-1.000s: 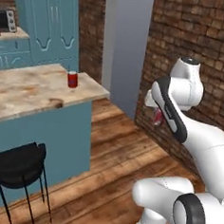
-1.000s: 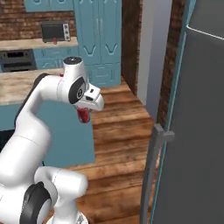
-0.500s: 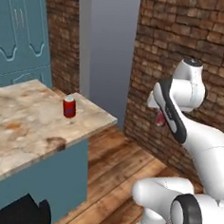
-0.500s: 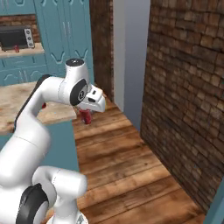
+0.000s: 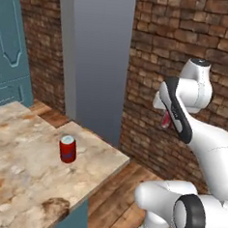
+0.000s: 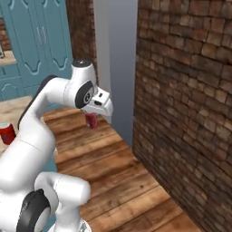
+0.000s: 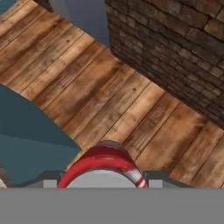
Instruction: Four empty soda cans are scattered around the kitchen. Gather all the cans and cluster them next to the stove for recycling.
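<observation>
A red soda can sits clenched in the gripper, its silver top facing the hand camera and its long axis running along the gripper's reach, so it hangs roughly upright beneath the hand. In the right base view the held can shows as a red patch under the white hand, carried high above the wooden floor. A second soda can stands upright on the beige marbled countertop, near the corner, at about 9 o'clock from the gripper in the left base view and well apart from it. The same can peeks in at the left edge of the right base view. Beyond the hand, at 12 to 3 o'clock, rises the dark brick wall, with a grey doorway at 11 o'clock. The stove lies somewhere outside these views, so the carried can's drop-off probably needs more driving first.
</observation>
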Controlling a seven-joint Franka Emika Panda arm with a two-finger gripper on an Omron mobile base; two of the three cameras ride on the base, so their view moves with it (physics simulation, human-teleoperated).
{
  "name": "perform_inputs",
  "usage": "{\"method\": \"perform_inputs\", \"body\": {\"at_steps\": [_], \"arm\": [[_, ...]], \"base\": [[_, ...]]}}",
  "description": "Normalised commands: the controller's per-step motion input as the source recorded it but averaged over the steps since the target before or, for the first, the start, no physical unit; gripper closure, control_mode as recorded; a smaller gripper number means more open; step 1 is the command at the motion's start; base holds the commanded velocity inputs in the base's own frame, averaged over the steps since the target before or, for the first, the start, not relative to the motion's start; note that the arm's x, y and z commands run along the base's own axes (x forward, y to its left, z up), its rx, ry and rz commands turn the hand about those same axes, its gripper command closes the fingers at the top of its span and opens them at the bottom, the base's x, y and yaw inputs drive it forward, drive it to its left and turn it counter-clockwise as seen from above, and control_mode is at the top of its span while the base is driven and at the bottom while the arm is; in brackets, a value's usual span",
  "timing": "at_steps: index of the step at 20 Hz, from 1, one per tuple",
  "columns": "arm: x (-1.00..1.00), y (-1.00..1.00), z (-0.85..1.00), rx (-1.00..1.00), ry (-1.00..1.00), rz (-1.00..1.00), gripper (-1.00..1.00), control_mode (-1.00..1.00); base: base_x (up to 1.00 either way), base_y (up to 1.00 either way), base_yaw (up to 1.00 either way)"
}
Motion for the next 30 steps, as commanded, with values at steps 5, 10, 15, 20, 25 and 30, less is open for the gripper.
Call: {"method": "perform_inputs", "body": {"at_steps": [5, 10, 15, 20, 25, 30], "arm": [[0.00, 0.00, 0.00, 0.00, 0.00, 0.00, 1.00, 1.00], [0.00, 0.00, 0.00, 0.00, 0.00, 0.00, 1.00, 1.00], [0.00, 0.00, 0.00, 0.00, 0.00, 0.00, 1.00, 1.00], [0.00, 0.00, 0.00, 0.00, 0.00, 0.00, 1.00, 1.00], [0.00, 0.00, 0.00, 0.00, 0.00, 0.00, 1.00, 1.00], [0.00, 0.00, 0.00, 0.00, 0.00, 0.00, 1.00, 1.00]], "base": [[0.87, -0.01, 0.30], [0.64, -0.45, 0.36], [1.00, -0.94, 0.32], [1.00, -0.84, 0.36], [1.00, -0.57, 0.38], [1.00, -0.12, 0.30]]}}
